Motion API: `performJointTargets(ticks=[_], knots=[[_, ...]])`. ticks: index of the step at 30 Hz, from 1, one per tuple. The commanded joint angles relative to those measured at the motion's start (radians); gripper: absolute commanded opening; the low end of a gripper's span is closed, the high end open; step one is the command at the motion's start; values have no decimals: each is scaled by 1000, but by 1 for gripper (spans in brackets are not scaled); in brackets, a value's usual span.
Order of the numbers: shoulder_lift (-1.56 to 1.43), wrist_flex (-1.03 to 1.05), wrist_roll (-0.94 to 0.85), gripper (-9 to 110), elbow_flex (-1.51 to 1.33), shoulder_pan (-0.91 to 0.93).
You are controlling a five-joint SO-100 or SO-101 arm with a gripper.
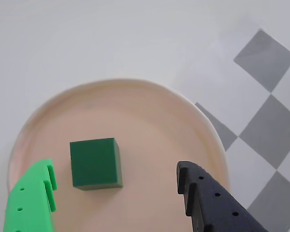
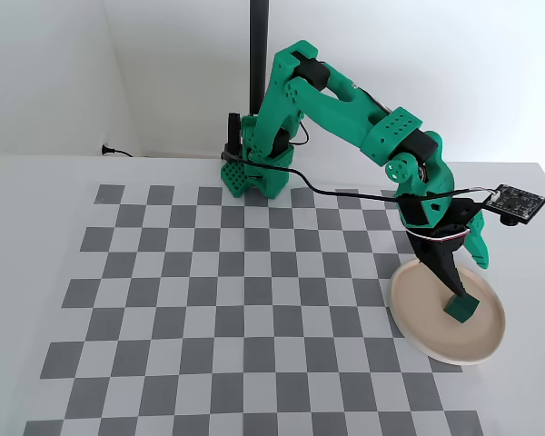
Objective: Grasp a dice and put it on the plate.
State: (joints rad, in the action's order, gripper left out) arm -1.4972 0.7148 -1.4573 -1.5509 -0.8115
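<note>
1. In the lower half of the wrist view, we see the dice (image 1: 95, 163) resting on the plate (image 1: 135, 104), with the pincer (image 1: 116, 181) spread wide, its fingers clear on either side.
2. At the right of the fixed view, the pincer (image 2: 461, 269) hangs just over the dice (image 2: 460, 309) on the plate (image 2: 409, 313) at the table's (image 2: 36, 200) edge. We judge the placing done; next, lift clear.

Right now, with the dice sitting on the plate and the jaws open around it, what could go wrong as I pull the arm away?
1. In the wrist view the dice lies nearer the green finger than the black one; a sideways retreat might nudge it. Lifting straight up looks safer.
2. In the fixed view the plate overhangs the checkerboard's right edge, and the gripper hangs low above it, so a low swing may catch the rim.
</note>
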Motion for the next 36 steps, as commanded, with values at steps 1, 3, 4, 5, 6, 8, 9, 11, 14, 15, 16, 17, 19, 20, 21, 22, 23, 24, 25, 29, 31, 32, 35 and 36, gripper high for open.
performJointTargets(ticks=[1, 3, 4, 5, 6, 8, 9, 11, 14, 15, 16, 17, 19, 20, 21, 22, 23, 24, 25, 29, 31, 32, 35, 36], knots=[[-178, 15, 21, 20, 5, 51], [-224, -11, 18, 20, -67, 80], [-252, -41, 17, 20, -117, 94], [-279, -66, 15, 19, -160, 106], [-305, -78, 14, 19, -198, 117], [-354, -83, 25, 17, -256, 132], [-382, -78, 32, 15, -284, 138], [-443, -91, 49, 12, -357, 149], [-548, -120, 83, 9, -477, 166], [-583, -126, 94, 9, -515, 172], [-618, -135, 100, 9, -554, 179], [-650, -146, 106, 8, -592, 187], [-706, -158, 115, 8, -653, 204], [-729, -160, 123, 7, -675, 215], [-749, -158, 129, 5, -692, 225], [-765, -156, 135, 3, -706, 236], [-782, -155, 141, 0, -721, 249], [-796, -152, 150, -3, -732, 259], [-810, -144, 161, -4, -741, 270], [-873, -130, 212, -4, -798, 311], [-914, -155, 238, -4, -847, 334], [-933, -163, 252, -4, -868, 345], [-989, -161, 310, -4, -922, 373], [-1009, -156, 328, -4, -939, 379]])
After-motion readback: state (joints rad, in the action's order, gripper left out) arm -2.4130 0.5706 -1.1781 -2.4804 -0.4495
